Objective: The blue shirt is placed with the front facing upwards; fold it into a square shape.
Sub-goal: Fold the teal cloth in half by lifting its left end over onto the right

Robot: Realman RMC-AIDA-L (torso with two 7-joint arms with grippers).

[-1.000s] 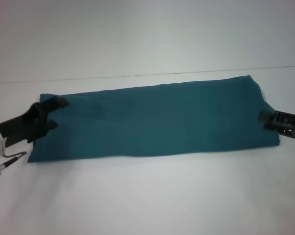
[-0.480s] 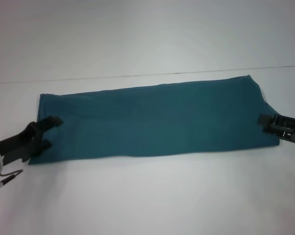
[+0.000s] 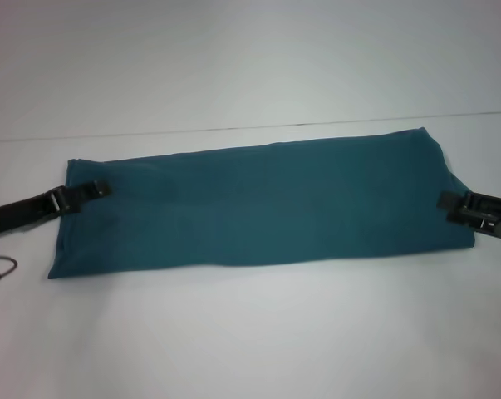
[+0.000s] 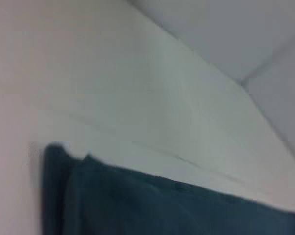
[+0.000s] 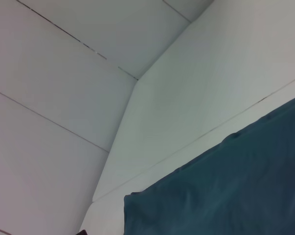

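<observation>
Left gripper [image 3: 90, 191] low at the left end of the blue shirt [image 3: 258, 208], fingertips open above the cloth. Right gripper [image 3: 446, 202] at the right end, likewise open above it. Shirt folded into a long band across the white table [image 3: 250, 332].

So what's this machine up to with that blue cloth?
It is folding a blue shirt, which already lies as a long band across the white table. The left gripper hovers over the shirt's left end and the right gripper at its right end, each open above the cloth's edge. The band has not yet been folded into a square.
</observation>
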